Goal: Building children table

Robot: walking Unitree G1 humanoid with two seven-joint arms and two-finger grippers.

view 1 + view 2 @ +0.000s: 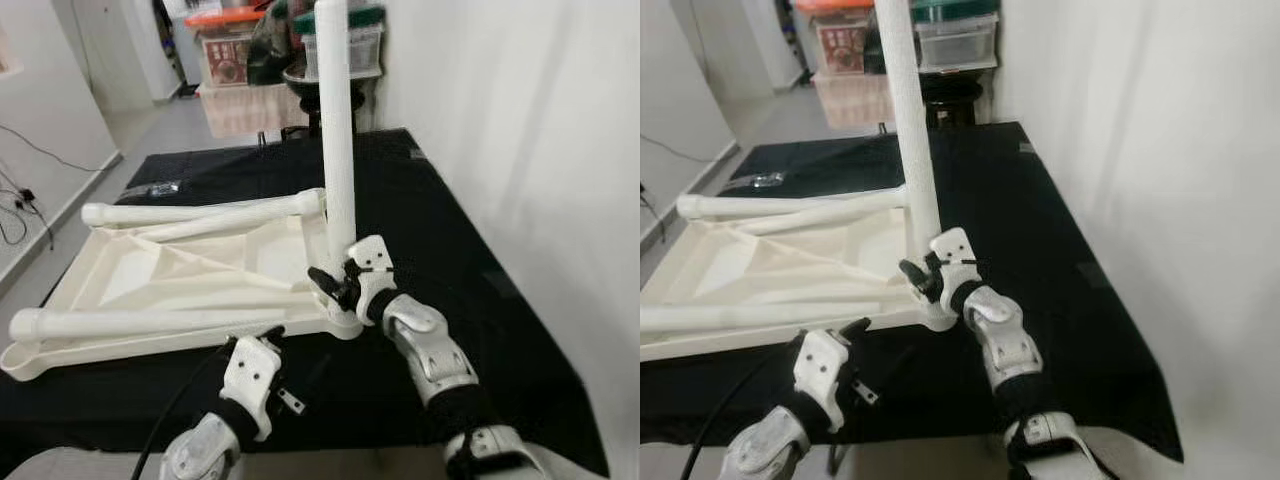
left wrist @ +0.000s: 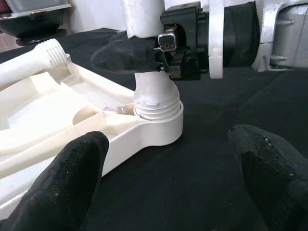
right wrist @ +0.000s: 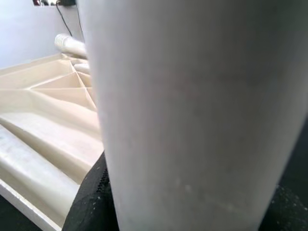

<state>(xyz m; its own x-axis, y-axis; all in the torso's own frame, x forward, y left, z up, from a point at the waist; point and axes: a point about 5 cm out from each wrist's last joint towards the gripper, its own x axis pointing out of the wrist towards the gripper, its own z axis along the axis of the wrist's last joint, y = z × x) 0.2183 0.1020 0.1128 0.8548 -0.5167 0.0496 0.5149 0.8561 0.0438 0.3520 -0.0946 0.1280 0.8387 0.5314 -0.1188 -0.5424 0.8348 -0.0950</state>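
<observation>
We're mid-assembly: the right gripper (image 1: 340, 283) pinches the upright leg (image 1: 337, 130) low on its shaft, just above the corner socket (image 2: 159, 126) of the upturned tabletop (image 1: 150, 275), which lies underside-up on the black cloth (image 1: 470, 260). In the left wrist view the leg's threaded end sits in the socket w/ a thread or two showing above the rim, so we judge the step in hand as screwing this leg home, not yet fully seated.

The left gripper (image 1: 262, 340) hangs just in front of that corner, fingers (image 2: 67, 180) spread wide & holding nothing, apart from the plastic.

Orientation: the leg's long axis runs vertical, threaded end down in the socket, free end pointing up past the top of the eye views. Three more legs (image 1: 200, 212) lie flat across the tabletop's ribs, long axes running side to side, roughly parallel to each other; one of the far ones shows its threaded end (image 2: 52, 49) toward the standing leg.

Next move, as we read it: turn the leg about its own axis while keeping it plumb, re-gripping betw. turns; the left gripper could steady the tabletop's edge so the slab doesn't spin on the cloth. Risk: cross-threading if the leg tilts.
</observation>
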